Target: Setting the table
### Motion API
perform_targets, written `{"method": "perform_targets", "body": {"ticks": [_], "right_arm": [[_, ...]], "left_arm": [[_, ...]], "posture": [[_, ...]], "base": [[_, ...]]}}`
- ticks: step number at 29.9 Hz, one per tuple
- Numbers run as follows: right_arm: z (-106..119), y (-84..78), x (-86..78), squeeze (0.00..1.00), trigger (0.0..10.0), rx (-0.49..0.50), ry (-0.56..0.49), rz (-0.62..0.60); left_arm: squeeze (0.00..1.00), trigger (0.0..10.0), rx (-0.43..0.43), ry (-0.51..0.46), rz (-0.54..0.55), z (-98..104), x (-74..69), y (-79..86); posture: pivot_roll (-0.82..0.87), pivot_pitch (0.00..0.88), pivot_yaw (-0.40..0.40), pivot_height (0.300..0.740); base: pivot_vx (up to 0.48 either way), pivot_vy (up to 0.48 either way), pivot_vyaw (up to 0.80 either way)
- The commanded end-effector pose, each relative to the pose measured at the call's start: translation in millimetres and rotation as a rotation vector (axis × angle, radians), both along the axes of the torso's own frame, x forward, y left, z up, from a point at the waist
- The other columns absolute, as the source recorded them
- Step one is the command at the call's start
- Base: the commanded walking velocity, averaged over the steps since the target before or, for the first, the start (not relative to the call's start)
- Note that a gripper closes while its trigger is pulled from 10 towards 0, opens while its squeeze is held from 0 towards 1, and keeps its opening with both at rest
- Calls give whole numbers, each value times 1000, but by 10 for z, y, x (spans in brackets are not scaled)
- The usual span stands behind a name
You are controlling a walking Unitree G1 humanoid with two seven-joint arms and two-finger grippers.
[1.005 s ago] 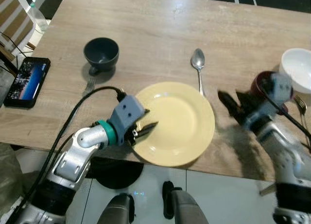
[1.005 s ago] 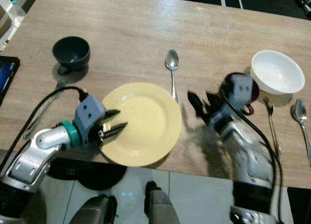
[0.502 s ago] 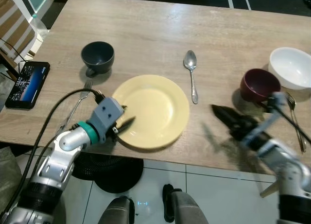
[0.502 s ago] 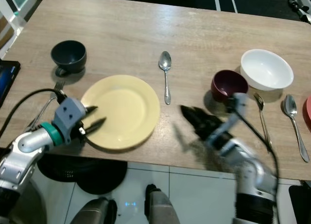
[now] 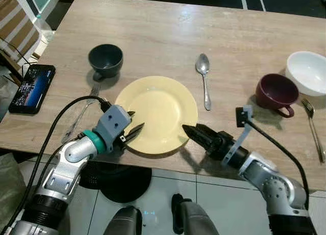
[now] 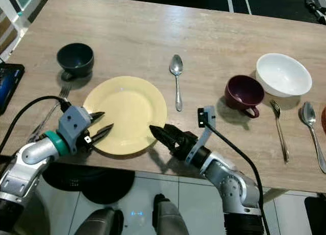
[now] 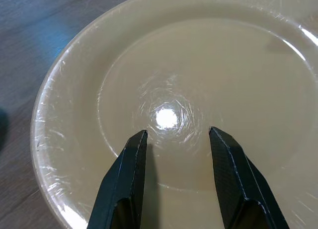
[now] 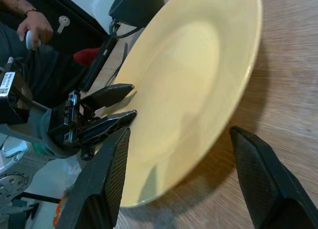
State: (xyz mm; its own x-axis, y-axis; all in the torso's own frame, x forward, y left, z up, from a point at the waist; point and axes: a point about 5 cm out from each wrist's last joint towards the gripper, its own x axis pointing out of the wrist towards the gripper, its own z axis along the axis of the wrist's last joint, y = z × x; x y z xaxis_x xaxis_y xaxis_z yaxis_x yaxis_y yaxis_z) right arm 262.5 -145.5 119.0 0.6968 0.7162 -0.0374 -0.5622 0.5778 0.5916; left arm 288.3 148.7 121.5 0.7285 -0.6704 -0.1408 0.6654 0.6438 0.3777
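Since a second ago, right hand (image 5: 187,130) has swung in to the yellow plate's (image 5: 158,110) near-right rim, fingers spread, empty. On the bench (image 5: 168,31), left hand (image 5: 135,127) gapes over the opposite rim, empty. Maroon cup (image 5: 275,92), spoon (image 5: 204,77) lie nearby.

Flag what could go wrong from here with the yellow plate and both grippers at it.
The yellow plate sits close to the table's near edge; a push that way could tip it off. The open left gripper and open right gripper face each other across it and may collide.
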Motion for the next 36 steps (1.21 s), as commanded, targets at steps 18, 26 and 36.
{"method": "perform_targets", "body": {"ticks": [18, 26, 36], "right_arm": [[-164, 560, 233, 0, 0, -67, 169, -122], [76, 409, 353, 0, 0, -57, 1, -247], [363, 230, 455, 0, 0, -41, -164, -371]], "left_arm": [[0, 10000, 57, 122, -7, -339, -93, -12], [0, 10000, -35, -53, 43, 103, 93, -76], [0, 10000, -195, -318, 62, 958, 268, -185]], "posture": [[37, 132, 15, 740], [36, 127, 14, 740], [40, 116, 19, 740]], "base": [[0, 0, 0], [0, 0, 0], [0, 0, 0]]}}
